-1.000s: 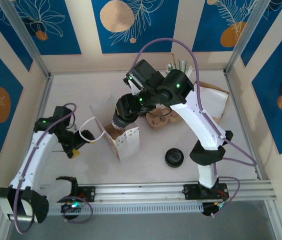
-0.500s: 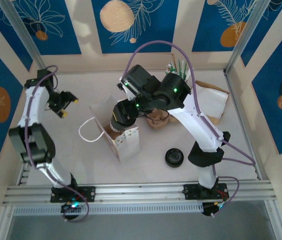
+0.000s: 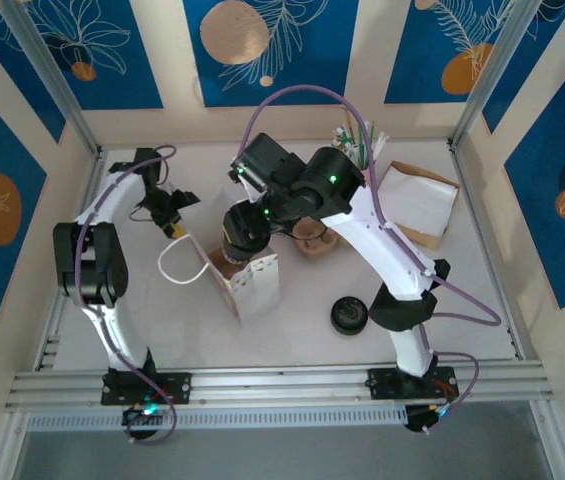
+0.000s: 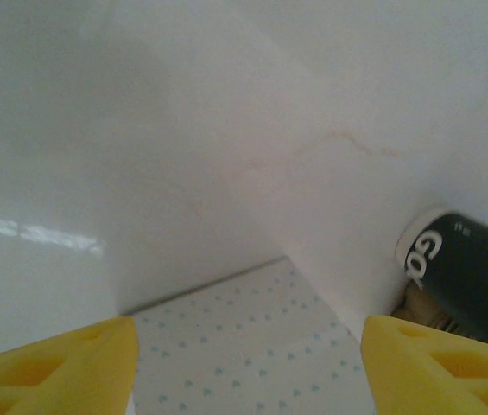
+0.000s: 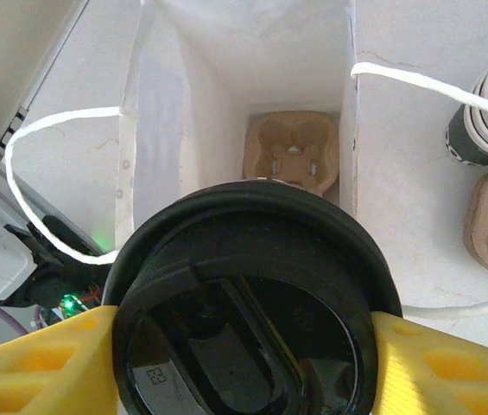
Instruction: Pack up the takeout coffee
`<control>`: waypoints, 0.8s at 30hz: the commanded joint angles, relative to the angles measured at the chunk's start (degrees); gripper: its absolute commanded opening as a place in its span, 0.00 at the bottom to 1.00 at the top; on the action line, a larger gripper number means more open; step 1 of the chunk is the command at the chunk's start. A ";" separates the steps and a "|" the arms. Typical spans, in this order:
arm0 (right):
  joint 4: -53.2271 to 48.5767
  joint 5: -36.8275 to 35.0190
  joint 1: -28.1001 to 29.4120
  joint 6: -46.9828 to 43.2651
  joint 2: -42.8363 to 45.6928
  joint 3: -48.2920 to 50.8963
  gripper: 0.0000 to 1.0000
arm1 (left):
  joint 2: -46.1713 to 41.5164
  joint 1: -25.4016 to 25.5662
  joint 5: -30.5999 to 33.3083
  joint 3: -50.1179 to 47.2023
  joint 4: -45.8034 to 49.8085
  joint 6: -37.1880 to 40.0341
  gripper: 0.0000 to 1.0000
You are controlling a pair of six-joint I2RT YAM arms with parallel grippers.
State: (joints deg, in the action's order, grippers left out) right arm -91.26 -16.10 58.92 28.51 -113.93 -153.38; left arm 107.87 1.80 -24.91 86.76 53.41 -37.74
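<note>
My right gripper [image 5: 242, 354] is shut on the takeout coffee [image 5: 244, 259], its yellow pads pressing both sides of the round black lid. It holds the cup above the open mouth of a white paper bag [image 5: 174, 112]. A brown cardboard carrier [image 5: 291, 156] lies on the bag's bottom. From above, the right gripper [image 3: 238, 232] hangs over the far end of the bag [image 3: 250, 288]. My left gripper [image 3: 175, 226] stands open just left of the bag's far corner. In the left wrist view its yellow fingertips [image 4: 62, 363] are wide apart, with the bag's dotted side panel [image 4: 252, 346] beyond them.
A loose black lid [image 3: 348, 315] lies to the right of the bag. A second carrier [image 3: 314, 240] with a dark-banded paper cup [image 5: 485, 117] sits to the right of the bag. A brown cardboard box [image 3: 424, 200] and straws [image 3: 357, 138] are at the back right. The bag's string handle [image 3: 174, 266] loops out left.
The left arm has swung from the table's near left up to the far left and then in toward the bag. The right arm has shifted slightly left with the cup.
</note>
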 commanded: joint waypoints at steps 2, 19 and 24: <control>-0.82 -1.04 -0.05 0.51 0.28 0.06 0.58 | -8.14 1.22 -2.55 -6.86 2.25 1.09 0.69; -3.08 5.05 -7.41 -1.71 0.23 2.51 0.57 | -21.27 0.97 -2.68 -22.06 11.51 4.86 0.75; -5.55 8.08 -9.56 -4.67 -2.95 -1.00 0.57 | -19.46 -8.49 -7.94 -23.72 4.27 -0.58 0.77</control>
State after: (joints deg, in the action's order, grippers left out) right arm -92.82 -11.27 49.87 26.30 -114.74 -151.85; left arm 87.77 -2.79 -30.20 63.59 60.23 -35.79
